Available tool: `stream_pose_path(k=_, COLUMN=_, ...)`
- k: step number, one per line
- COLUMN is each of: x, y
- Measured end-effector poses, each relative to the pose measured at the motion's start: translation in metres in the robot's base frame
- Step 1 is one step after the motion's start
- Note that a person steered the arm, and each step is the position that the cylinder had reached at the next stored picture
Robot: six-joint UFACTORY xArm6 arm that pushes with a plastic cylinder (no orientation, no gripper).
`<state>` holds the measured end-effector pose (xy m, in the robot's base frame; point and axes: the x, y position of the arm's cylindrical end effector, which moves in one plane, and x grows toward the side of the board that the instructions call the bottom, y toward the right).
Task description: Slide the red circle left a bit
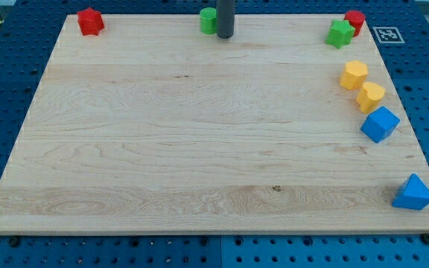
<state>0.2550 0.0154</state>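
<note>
**Tip at top edge, red circle in far corner**

My tip (pixel 225 36) rests on the board (pixel 199 149) at the view's top centre, just beside the green block (pixel 208 20) — no jaws on this rod, nothing grasped. Red circle (pixel 356 21) sits top right, touching the green star (pixel 340 33) — well apart from my tip. Red block (pixel 90 21) top left.
</note>
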Motion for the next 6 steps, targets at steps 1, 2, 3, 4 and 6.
stream_pose_path(k=1, x=0.003, y=0.000)
stream_pose_path(k=2, x=0.003, y=0.000)
stream_pose_path(k=3, x=0.010, y=0.000)
stream_pose_path(k=4, x=0.017, y=0.000)
stream_pose_path(k=6, x=0.029, y=0.037)
